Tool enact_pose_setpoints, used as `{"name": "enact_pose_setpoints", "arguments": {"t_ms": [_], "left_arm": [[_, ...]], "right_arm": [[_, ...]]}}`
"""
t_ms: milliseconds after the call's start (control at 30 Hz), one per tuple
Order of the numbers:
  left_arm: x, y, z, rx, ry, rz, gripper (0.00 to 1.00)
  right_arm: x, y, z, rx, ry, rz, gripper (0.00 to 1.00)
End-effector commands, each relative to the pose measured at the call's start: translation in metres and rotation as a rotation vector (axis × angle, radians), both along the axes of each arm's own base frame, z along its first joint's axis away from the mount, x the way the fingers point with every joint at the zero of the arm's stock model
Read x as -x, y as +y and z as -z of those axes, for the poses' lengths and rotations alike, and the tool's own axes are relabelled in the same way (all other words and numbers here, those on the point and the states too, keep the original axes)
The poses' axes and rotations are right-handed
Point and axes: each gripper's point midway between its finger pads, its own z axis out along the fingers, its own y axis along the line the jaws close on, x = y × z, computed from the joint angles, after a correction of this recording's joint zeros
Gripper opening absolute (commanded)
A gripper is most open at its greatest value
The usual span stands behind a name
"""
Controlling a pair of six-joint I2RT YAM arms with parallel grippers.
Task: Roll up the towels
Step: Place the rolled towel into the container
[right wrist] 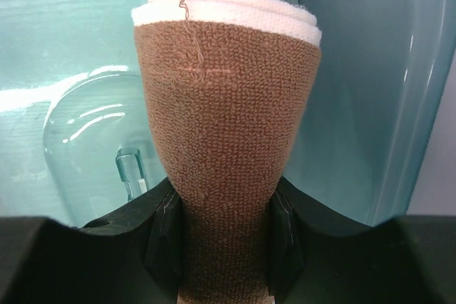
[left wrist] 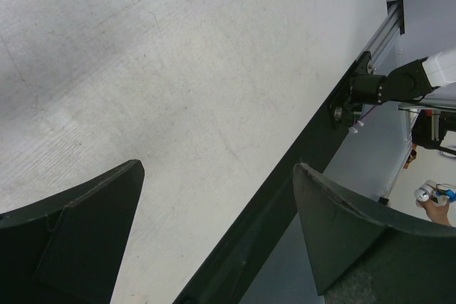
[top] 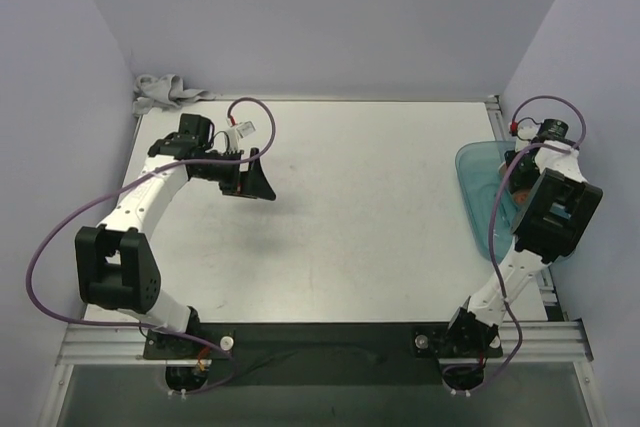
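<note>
Now the right gripper (right wrist: 226, 227), clamped on the rolled rust-brown terry towel (right wrist: 226, 105), should seat it in the translucent teal plastic tray (right wrist: 360, 69) before releasing; left gripper (left wrist: 219, 169) gapes wide, empty.

Pale lavender walls (top: 330, 17) close round a scuffed white table (top: 360, 217) — evenly lit.

Brightly, evenly lit from overhead in the top view, with a faint soft-edged shadow on the surface (top: 360, 207) below the left end effector (top: 252, 185). From the left wrist, crisp on surface grain, dark and featureless on the near fingers (left wrist: 78, 240). From the right wrist, sharp on the rust-brown towel (right wrist: 224, 140) weave, nearly blown out along its white top edge, streaked with glare across the teal tray (right wrist: 71, 48).
</note>
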Motion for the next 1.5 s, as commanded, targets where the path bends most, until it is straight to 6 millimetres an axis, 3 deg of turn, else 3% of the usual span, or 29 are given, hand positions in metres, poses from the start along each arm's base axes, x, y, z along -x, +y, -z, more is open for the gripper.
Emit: {"name": "enact_pose_setpoints", "arguments": {"t_ms": [0, 200, 733, 967, 1100, 1233, 1300, 1367, 1467], "left_arm": [[-0.008, -0.001, -0.01, -0.004, -0.039, 0.01, 0.97], [-0.006, -0.002, -0.007, -0.001, -0.027, 0.013, 0.97], [-0.001, -0.001, -0.003, -0.012, -0.018, 0.012, 0.97], [-0.003, -0.001, -0.004, -0.014, -0.021, 0.012, 0.97], [-0.003, -0.002, -0.002, -0.017, -0.019, 0.015, 0.97], [-0.003, -0.002, -0.002, -0.018, -0.019, 0.016, 0.97], [-0.003, -0.003, -0.003, -0.017, -0.022, 0.017, 0.97], [-0.002, -0.003, -0.003, -0.016, -0.019, 0.017, 0.97], [-0.003, -0.003, -0.002, -0.017, -0.016, 0.016, 0.97]], "right_arm": [[-0.012, -0.007, -0.024, 0.039, -0.06, 0.006, 0.0], [-0.011, 0.025, -0.025, 0.001, -0.069, -0.008, 0.0], [-0.01, 0.07, 0.008, -0.128, -0.024, 0.001, 0.0], [-0.011, 0.085, -0.008, -0.129, -0.063, -0.014, 0.01], [-0.007, 0.099, -0.001, -0.123, -0.034, -0.047, 0.04], [-0.004, 0.103, 0.013, -0.141, 0.0, -0.038, 0.15], [-0.002, 0.104, 0.02, -0.147, 0.016, -0.038, 0.28], [-0.002, 0.106, 0.02, -0.156, 0.015, -0.04, 0.4], [-0.002, 0.108, 0.017, -0.169, 0.006, -0.039, 0.5]]}}
